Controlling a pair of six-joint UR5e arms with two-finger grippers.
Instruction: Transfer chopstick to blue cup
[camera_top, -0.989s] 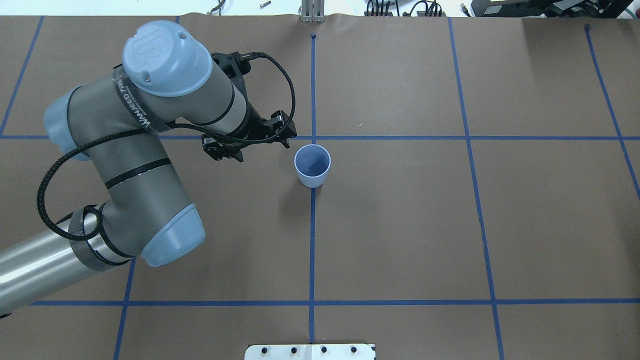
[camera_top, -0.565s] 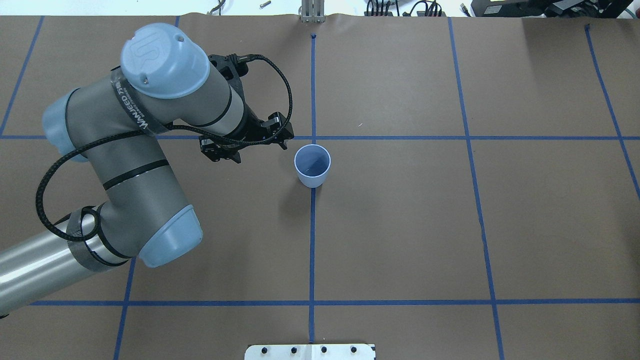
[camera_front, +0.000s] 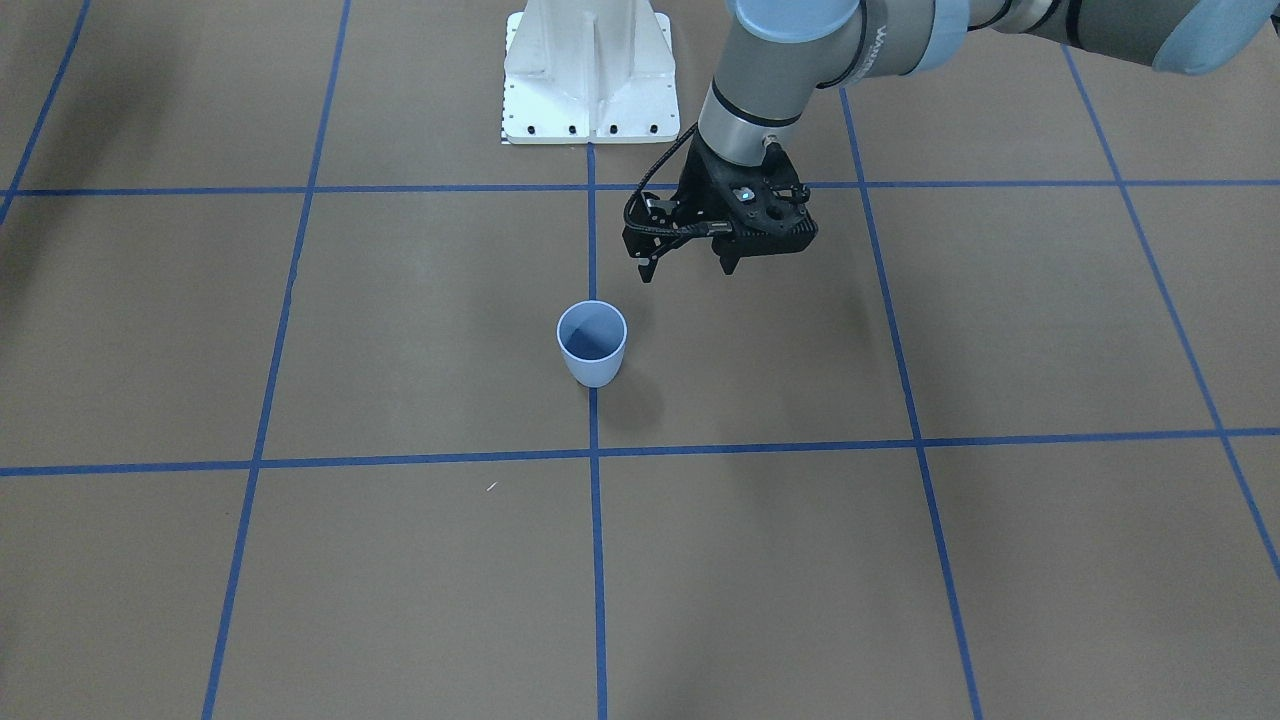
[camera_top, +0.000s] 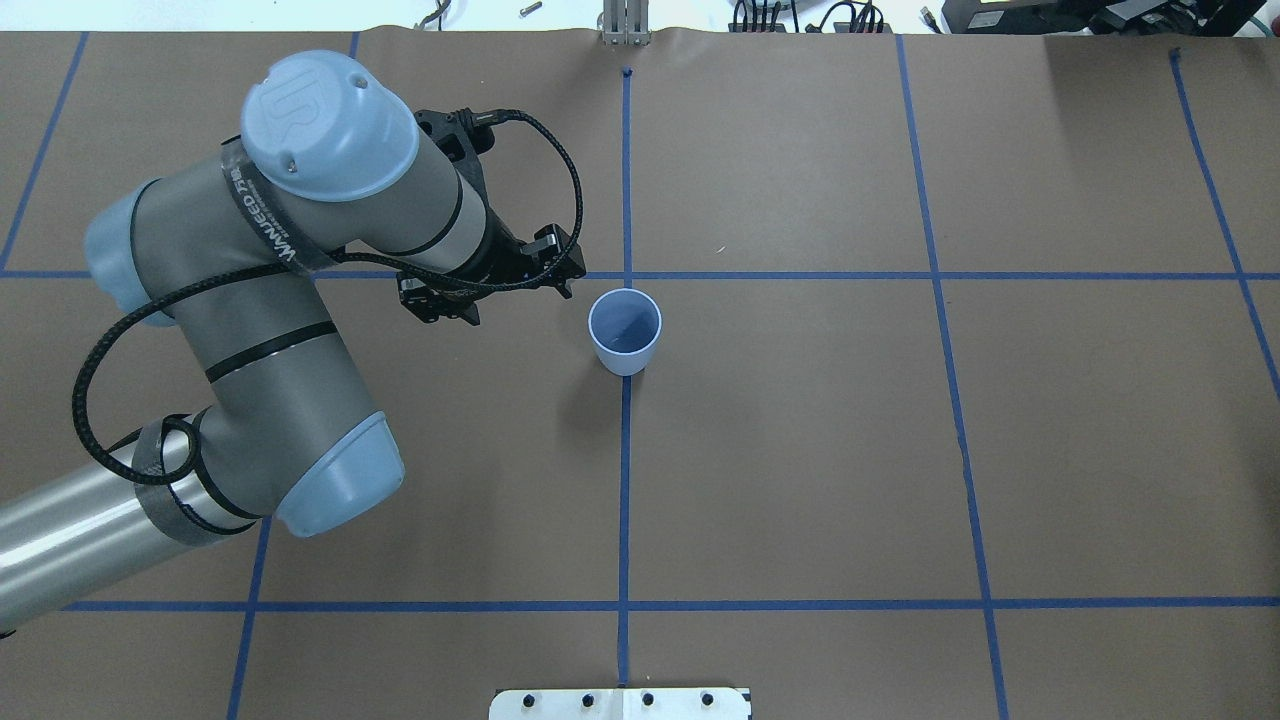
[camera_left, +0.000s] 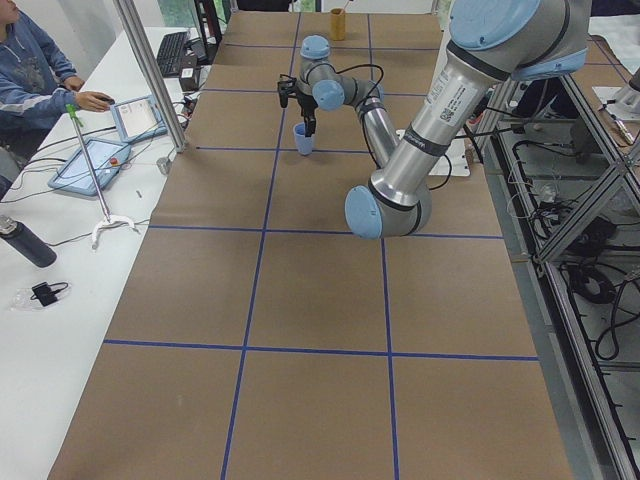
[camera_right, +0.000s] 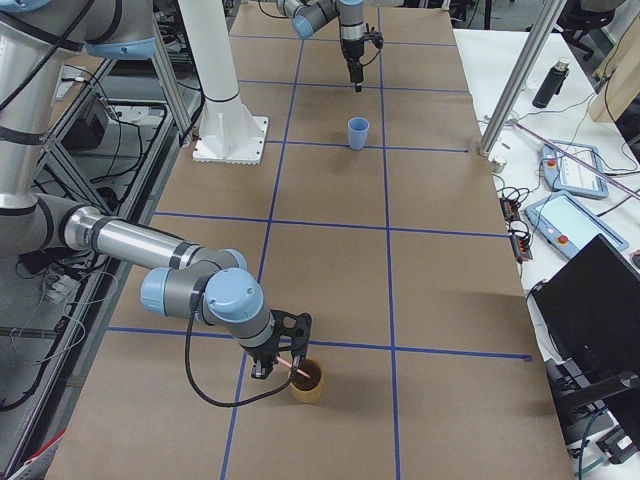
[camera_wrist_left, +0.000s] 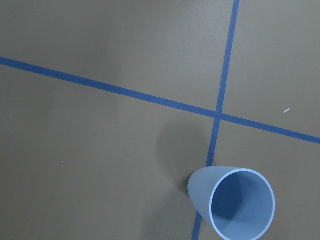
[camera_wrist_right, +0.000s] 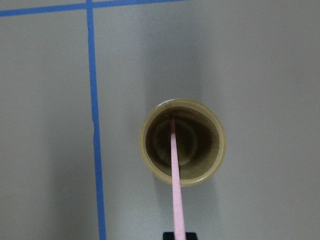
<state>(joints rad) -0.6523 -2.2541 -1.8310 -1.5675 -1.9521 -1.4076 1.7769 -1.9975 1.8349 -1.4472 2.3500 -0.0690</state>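
Observation:
The blue cup stands upright and empty on a tape line, and it fills the lower right of the left wrist view. My left gripper hangs open and empty a little to the cup's left, above the table. The pink chopstick stands with its lower end inside a tan cup at the table's far right end. My right gripper is shut on the chopstick's upper part.
Brown paper with a blue tape grid covers the table. The white robot base stands at the near edge. A person sits at a side desk with tablets. A metal post stands beside the table edge.
My left gripper has barely moved beside the blue cup and stays open. The cup has not moved.

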